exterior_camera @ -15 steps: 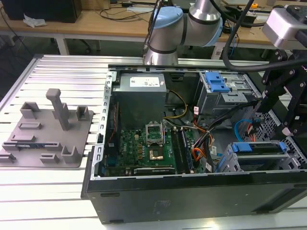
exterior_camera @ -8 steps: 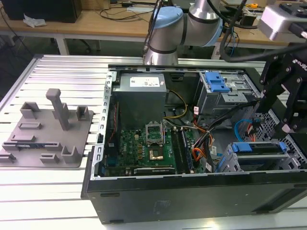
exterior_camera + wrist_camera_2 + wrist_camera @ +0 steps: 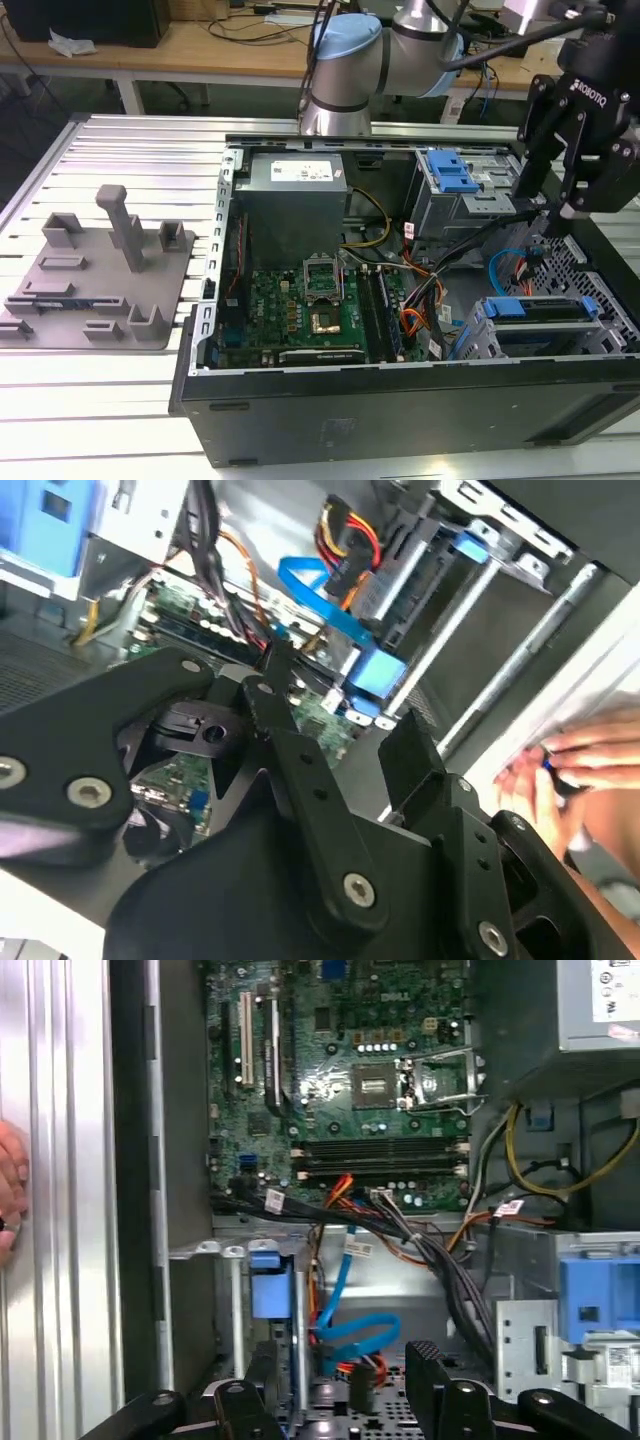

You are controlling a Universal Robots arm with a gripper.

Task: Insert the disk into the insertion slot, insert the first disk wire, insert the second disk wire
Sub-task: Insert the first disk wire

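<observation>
Gripper [image 3: 342, 1357], wide gap, prob. empty

Pincer [image 3: 345, 1368] spread wide near blue cable [image 3: 348, 1334]; motherboard [image 3: 350, 1070] beyond; hand [image 3: 8, 1190] outside case wall [image 3: 135, 1160].

Green motherboard [image 3: 300, 305] within a black case [image 3: 400, 410]. Beside the motherboard: silver-grey disk [image 3: 540, 312] framed in bright blue, blue flat cable [image 3: 345, 1330], orange wires [image 3: 415, 322]. Black pincer [image 3: 550, 205]. Silver ribbed worktop [image 3: 130, 150]; plain grey fixture [image 3: 95, 270].
</observation>
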